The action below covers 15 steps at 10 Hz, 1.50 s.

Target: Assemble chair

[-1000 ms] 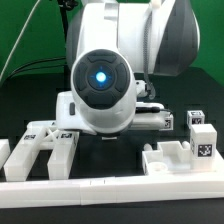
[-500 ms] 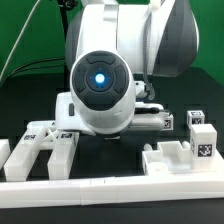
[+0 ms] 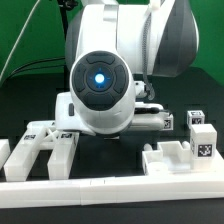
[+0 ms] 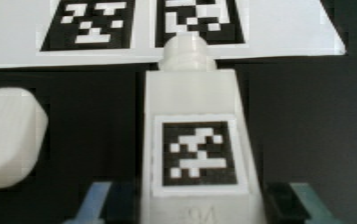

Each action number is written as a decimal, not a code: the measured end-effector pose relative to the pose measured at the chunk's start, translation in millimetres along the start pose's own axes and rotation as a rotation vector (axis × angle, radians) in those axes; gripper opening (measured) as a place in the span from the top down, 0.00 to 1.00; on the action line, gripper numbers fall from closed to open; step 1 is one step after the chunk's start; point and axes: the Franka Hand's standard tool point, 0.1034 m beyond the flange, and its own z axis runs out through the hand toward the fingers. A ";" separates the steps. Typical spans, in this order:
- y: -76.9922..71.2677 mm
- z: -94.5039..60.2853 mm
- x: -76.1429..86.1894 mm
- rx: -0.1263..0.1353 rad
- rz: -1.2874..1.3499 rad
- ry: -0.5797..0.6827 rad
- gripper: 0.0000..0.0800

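Here we are over the black worktop (image 4: 317,120), looking straight down the wrist view; a long tagged bar (image 4: 196,130) of the chair lies flat right under the camera, its tapered tip just reaching the edge of the marker board (image 4: 290,35).

The pincer (image 4: 201,200) straddles the bar's near end, one of its fingers (image 4: 100,200) on each side with a dark strip showing beside each; it sits at a middling width, and whether the pads are actually biting I cannot tell. Lining up along the bar's length looks deliberate; squeezing the narrow flanks should keep it from twisting on a lift.

A rounded white part (image 4: 6,135) sits just beside the bar, apart from it; worth watching for a nudge.

In the exterior view the robot body (image 3: 105,90) blocks the pincer and bar entirely. A slotted frame (image 3: 40,148) waits on that view's left, a notched block (image 3: 172,158) and a small cube (image 3: 203,140) on its right, all loose behind the border rail (image 3: 110,187); nothing is joined yet, so I would call this an early stage.
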 end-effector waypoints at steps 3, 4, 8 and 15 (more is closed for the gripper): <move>-14.4 -62.2 -14.7 0.036 0.105 0.033 0.64; -21.0 -93.5 -25.4 0.038 0.170 0.072 0.64; -22.2 -117.7 -12.4 0.000 0.086 0.280 0.64; -41.3 -222.0 -8.8 0.158 0.162 1.014 0.64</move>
